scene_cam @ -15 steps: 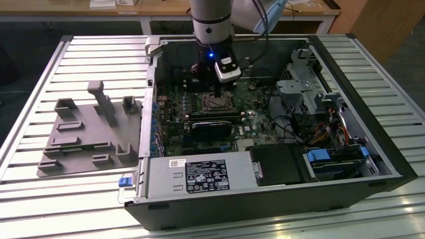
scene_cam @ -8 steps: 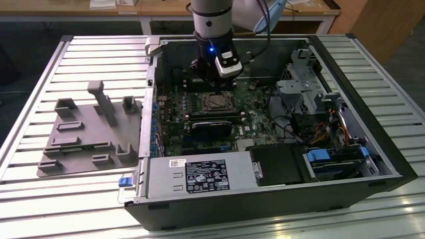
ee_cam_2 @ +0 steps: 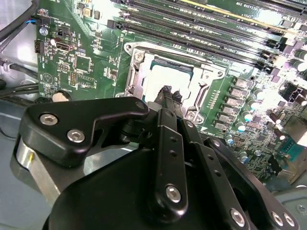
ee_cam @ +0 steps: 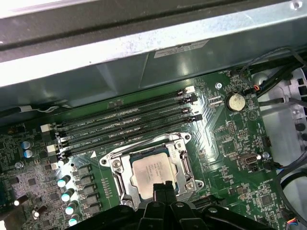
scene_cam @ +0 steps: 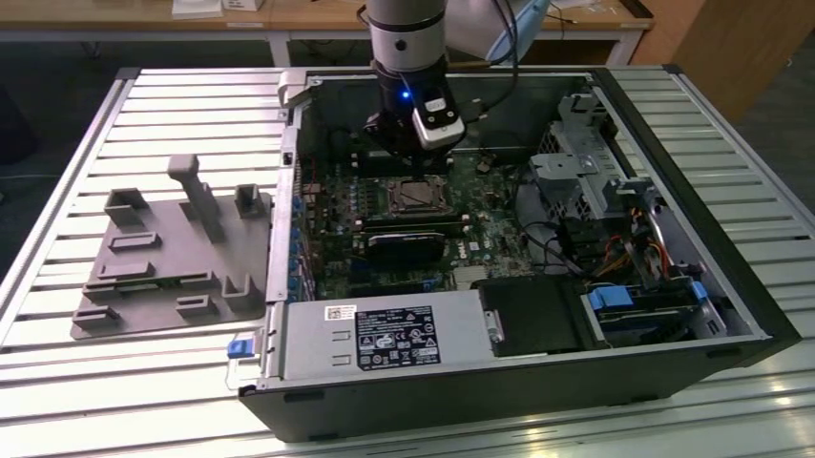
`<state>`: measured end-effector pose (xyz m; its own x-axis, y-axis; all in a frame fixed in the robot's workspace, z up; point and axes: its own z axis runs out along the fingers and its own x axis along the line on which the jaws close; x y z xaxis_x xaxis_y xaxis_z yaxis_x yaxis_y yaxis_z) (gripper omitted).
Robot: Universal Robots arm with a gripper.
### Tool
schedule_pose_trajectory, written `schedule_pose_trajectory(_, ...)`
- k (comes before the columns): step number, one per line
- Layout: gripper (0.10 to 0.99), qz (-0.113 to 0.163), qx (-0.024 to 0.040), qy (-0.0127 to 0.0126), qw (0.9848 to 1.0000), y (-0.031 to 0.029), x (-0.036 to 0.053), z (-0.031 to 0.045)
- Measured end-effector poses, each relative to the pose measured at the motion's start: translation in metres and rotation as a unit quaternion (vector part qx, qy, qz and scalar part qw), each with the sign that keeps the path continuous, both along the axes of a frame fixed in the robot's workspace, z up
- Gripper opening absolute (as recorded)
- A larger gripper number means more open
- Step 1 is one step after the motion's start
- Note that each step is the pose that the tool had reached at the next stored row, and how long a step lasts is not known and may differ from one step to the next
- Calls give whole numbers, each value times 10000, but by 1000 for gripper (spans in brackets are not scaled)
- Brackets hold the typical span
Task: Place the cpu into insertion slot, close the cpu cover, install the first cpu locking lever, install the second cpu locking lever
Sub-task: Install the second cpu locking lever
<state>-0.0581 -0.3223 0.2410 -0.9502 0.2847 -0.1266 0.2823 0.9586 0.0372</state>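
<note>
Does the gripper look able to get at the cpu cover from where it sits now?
Probably yes. The gripper hangs right at the edge of the cpu cover, which lies closed over the cpu, and nothing stands between them.

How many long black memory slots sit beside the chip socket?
4, side by side on the green board beside the insertion slot. Others may be hidden.
</note>
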Motion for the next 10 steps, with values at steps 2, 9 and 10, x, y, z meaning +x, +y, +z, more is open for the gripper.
schedule_pose_trajectory(2, 106, 0, 0, 0, 10000, 0, 0, 0)
schedule_pose_trajectory(9, 106, 0, -3, 0, 10000, -53, 0, 1)
schedule_pose_trajectory(10, 106, 0, -3, 0, 10000, -67, 0, 1)
